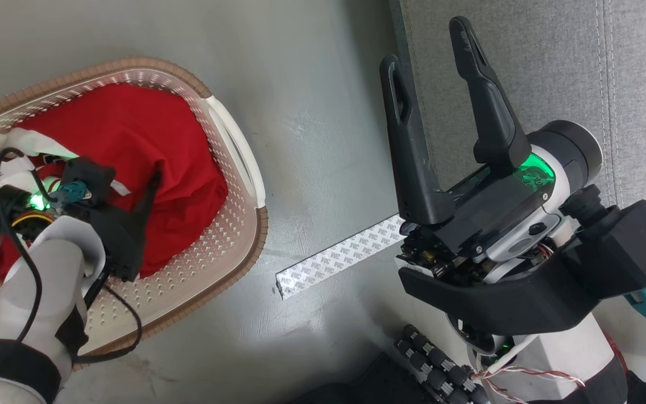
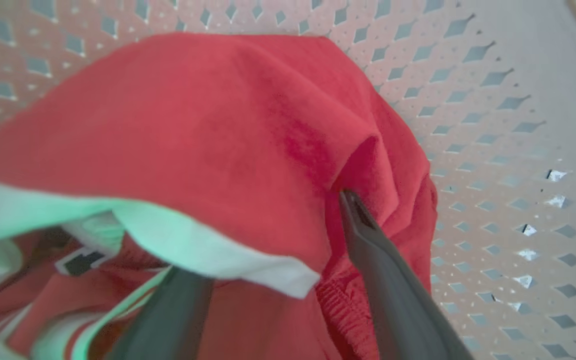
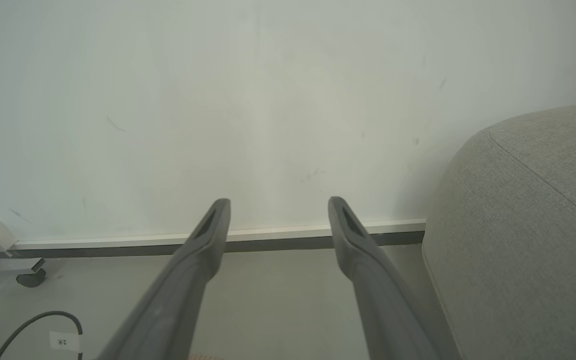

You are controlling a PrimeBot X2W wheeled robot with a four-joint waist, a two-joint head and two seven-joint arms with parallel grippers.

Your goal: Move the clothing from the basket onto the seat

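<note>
Left gripper was down inside the cream-white perforated plastic basket with the brown woven rim, buried in the soft bright red fabric clothing. Fingers were spread wide, not clamped. In the left wrist view the right-hand finger sat pressed into a fold of the red cloth, and the other one was half covered by a flap of white trim. A bunched ridge of red fabric lay between the two. Couldn't tell whether the tips reached the basket bottom.

All the clothing I could see was in the basket, piled toward its upper half in the head view, with white fabric at the left end next to the left arm's wrist. Thin white stripes showed low in the left wrist view.

Right gripper was up in the air with its fingers apart and nothing between them. In the head view it hung over the left edge of the large light grey woven-fabric seat cushion, fingers pointing away from the robot. The right wrist view had the seat's rounded corner off to the right and a pale wall with a baseboard ahead.

Basket sat on the grey floor, well apart from the seat. A white printed tape strip lay on the floor between them.
</note>
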